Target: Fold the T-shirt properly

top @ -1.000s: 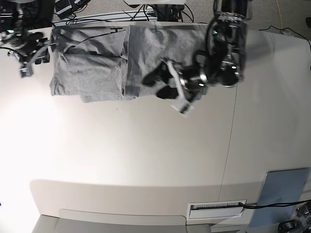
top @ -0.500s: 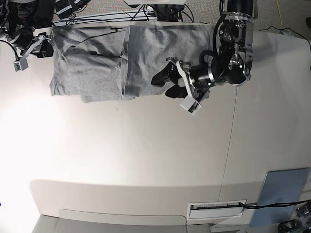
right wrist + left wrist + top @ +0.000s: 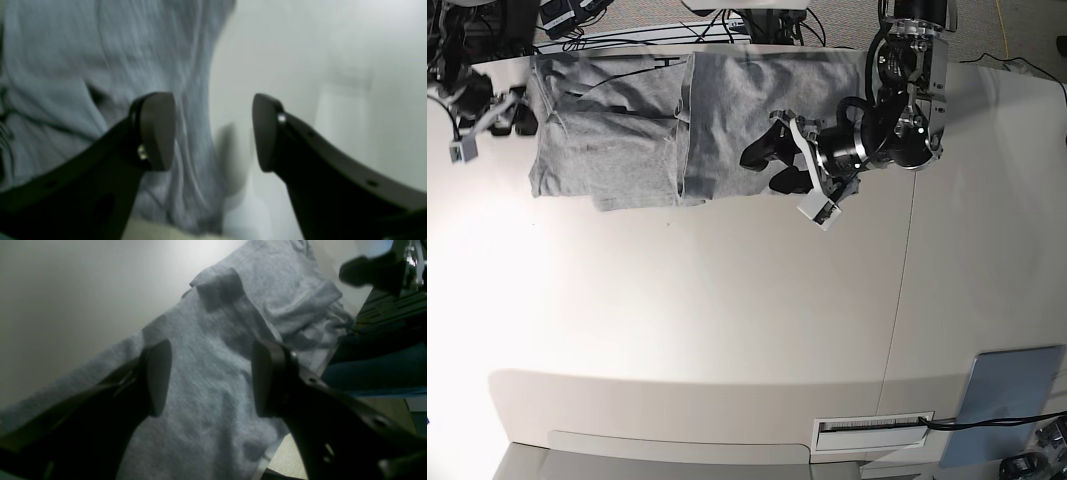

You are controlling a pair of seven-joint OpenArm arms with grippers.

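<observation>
The grey T-shirt [image 3: 657,130] lies folded in a wide band along the table's far edge, with one flap laid over its middle. My left gripper [image 3: 765,168] hovers open over the right part of the shirt. In the left wrist view its fingers [image 3: 156,376] stand wide apart above the cloth [image 3: 217,340], holding nothing. My right gripper [image 3: 522,112] is open at the T-shirt's left edge. The right wrist view shows the gripper [image 3: 213,131] empty, with the T-shirt [image 3: 100,50] under one finger and bare table under the other.
The white table [image 3: 727,320] stretches toward the near side, with a seam [image 3: 902,280] running down its right part. A grey-blue pad [image 3: 1007,400] lies at the near right corner beside a labelled slot [image 3: 872,428]. Cables [image 3: 727,25] run behind the far edge.
My right gripper has opened wide and shifted a little at the shirt's left edge. The left gripper stayed open and moved slightly down over the shirt.
</observation>
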